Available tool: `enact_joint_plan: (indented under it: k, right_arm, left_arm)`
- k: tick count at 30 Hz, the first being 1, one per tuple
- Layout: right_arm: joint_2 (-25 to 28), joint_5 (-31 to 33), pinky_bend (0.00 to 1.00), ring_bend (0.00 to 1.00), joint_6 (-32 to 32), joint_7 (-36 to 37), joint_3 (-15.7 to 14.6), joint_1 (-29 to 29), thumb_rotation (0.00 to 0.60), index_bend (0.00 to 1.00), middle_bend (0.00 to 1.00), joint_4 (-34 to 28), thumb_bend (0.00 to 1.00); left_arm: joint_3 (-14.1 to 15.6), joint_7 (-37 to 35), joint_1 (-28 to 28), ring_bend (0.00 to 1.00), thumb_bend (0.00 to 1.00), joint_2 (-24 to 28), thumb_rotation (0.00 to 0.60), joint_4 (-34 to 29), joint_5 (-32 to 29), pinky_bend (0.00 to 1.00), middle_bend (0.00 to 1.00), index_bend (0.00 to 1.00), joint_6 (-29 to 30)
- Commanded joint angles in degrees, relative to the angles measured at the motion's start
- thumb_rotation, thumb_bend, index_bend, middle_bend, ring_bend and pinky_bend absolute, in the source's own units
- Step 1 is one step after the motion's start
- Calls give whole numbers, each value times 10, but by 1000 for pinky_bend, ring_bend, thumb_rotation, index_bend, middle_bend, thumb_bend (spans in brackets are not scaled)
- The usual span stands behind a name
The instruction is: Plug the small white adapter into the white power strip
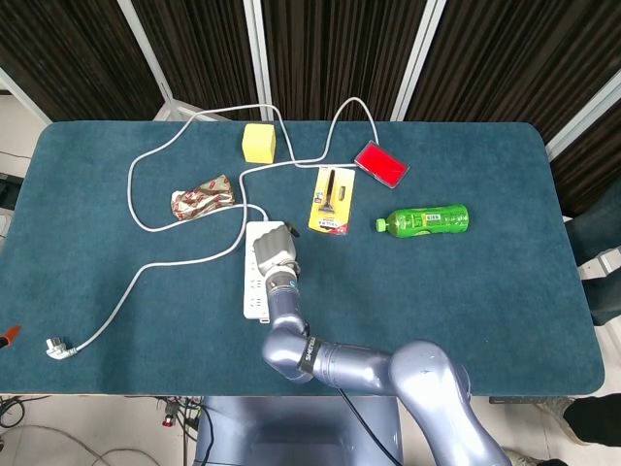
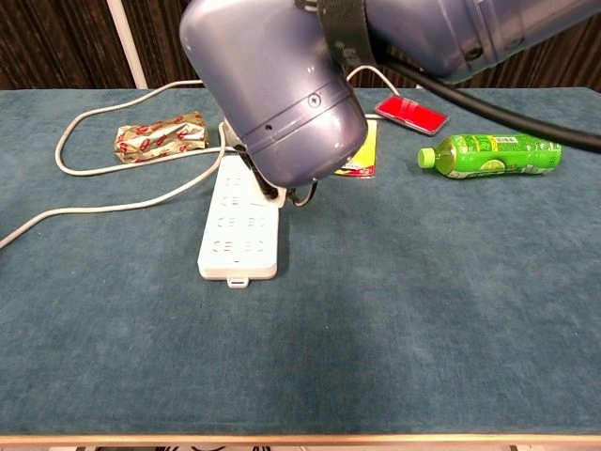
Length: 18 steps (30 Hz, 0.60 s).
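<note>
A lab-like test rig: blue felt table (image 1: 466, 291), black curtains (image 1: 330, 49), scattered props.

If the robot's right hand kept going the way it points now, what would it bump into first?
Probably the white power strip. In the head view the right hand sits right over the strip's far end, pointing away from the robot. Whether it already touches can't be told. Further along lies the strip's white cord.
</note>
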Motion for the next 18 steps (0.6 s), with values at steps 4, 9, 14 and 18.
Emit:
enact_joint_plan:
  k: [4, 9, 14, 18]
  right_arm:
    - [3, 5, 291, 306, 6, -5, 9, 1, 600, 201, 299, -8, 212]
    - [10, 8, 266, 263, 15, -10, 12, -1, 600, 174, 271, -20, 212]
    - [29, 7, 255, 246, 22, -2, 20, -12, 600, 172, 262, -47, 212]
    - [63, -12, 244, 237, 32, 22, 21, -34, 600, 160, 255, -98, 213]
  left_arm:
    - [0, 1, 0, 0, 84, 0, 600, 0, -1, 0, 0, 180, 0]
    - [0, 1, 0, 0, 84, 0, 600, -1, -2, 0, 0, 180, 0]
    - [-1, 2, 0, 0, 84, -1, 600, 0, -2, 0, 0, 180, 0]
    - [-1, 2, 0, 0, 84, 0, 600, 0, -2, 0, 0, 180, 0]
